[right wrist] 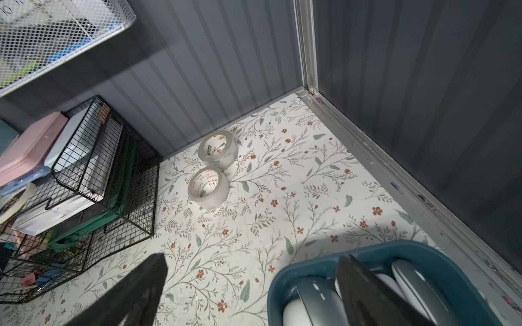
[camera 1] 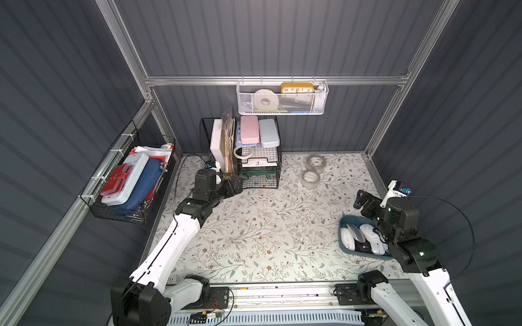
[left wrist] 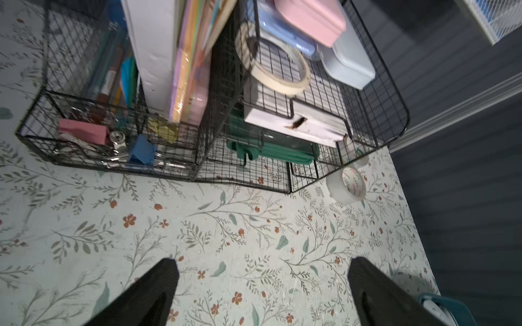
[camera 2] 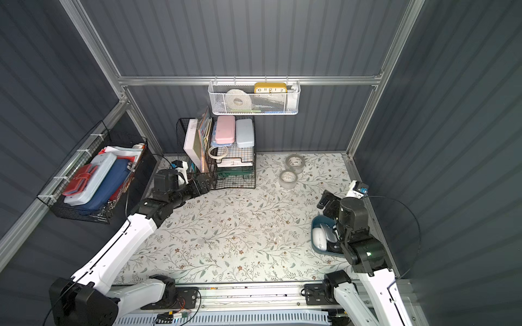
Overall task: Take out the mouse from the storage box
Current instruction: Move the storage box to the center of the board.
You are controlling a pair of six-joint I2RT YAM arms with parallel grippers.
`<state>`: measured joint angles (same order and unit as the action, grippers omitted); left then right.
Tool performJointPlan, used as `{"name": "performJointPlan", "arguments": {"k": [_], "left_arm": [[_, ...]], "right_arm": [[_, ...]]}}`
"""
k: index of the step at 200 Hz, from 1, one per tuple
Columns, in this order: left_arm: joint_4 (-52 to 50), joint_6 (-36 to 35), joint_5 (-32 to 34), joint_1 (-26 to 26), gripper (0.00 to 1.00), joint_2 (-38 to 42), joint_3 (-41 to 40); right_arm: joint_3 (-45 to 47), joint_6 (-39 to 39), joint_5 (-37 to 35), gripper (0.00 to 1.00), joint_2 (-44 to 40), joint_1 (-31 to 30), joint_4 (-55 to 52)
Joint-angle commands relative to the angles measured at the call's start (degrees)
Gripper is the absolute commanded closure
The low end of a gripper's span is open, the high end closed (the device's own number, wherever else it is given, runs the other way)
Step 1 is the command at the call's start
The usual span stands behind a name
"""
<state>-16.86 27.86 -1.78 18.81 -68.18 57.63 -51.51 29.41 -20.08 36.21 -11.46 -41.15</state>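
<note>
We see smooth, rounded mice (camera 1: 347, 238), white and silver, packed in the glossy teal plastic box (camera 1: 367, 255) on the floral table's (camera 1: 254, 225) right side. The right gripper (right wrist: 252, 257) hovers spread wide by its far rim, and the left gripper (left wrist: 262, 260) is also spread, empty.

Storage box (camera 1: 348, 219) holding several mice (camera 1: 347, 238) sits at the table's (camera 1: 254, 225) right edge; two tape rolls (camera 1: 310, 184) lie behind it, wire baskets (camera 1: 258, 172) stand back left, a mesh basket (camera 1: 282, 103) hangs above
</note>
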Motion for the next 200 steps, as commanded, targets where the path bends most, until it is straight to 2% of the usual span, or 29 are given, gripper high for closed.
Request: {"name": "performJointPlan", "arguments": {"k": [1, 26, 51, 89, 116, 142, 200], "left_arm": [[-5.8, 3.6, 2.8, 6.0, 0.01, -2.4, 2.1], [-4.7, 8.0, 4.7, 17.8, 0.01, -8.9, 4.5], [-4.6, 11.8, 5.6, 29.0, 0.01, -19.6, 11.5], [-8.1, 11.7, 6.4, 40.1, 0.01, -36.3, 27.9], [-10.6, 10.8, 5.3, 44.9, 0.01, -46.7, 37.7], [-13.1, 9.9, 3.5, 47.1, 0.03, -55.1, 45.5], [-17.3, 7.6, 3.3, 48.9, 0.08, -66.1, 58.7]], "right_arm": [[-3.7, 0.7, -2.1, 0.01, -0.2, 0.2, -7.0], [-6.7, -0.6, -3.6, 0.01, -0.7, 0.2, -9.0], [-8.1, -1.5, -5.1, 0.01, -1.2, 0.2, -9.7], [-8.9, -1.5, -7.0, 0.02, -3.7, 0.2, -10.7], [-10.1, -0.9, -8.1, 0.02, -6.4, 0.2, -12.1], [-12.1, -1.1, -8.6, 0.02, -8.8, 0.2, -13.2], [-11.3, -2.4, -10.1, 0.02, -13.5, 0.2, -13.9]]}}
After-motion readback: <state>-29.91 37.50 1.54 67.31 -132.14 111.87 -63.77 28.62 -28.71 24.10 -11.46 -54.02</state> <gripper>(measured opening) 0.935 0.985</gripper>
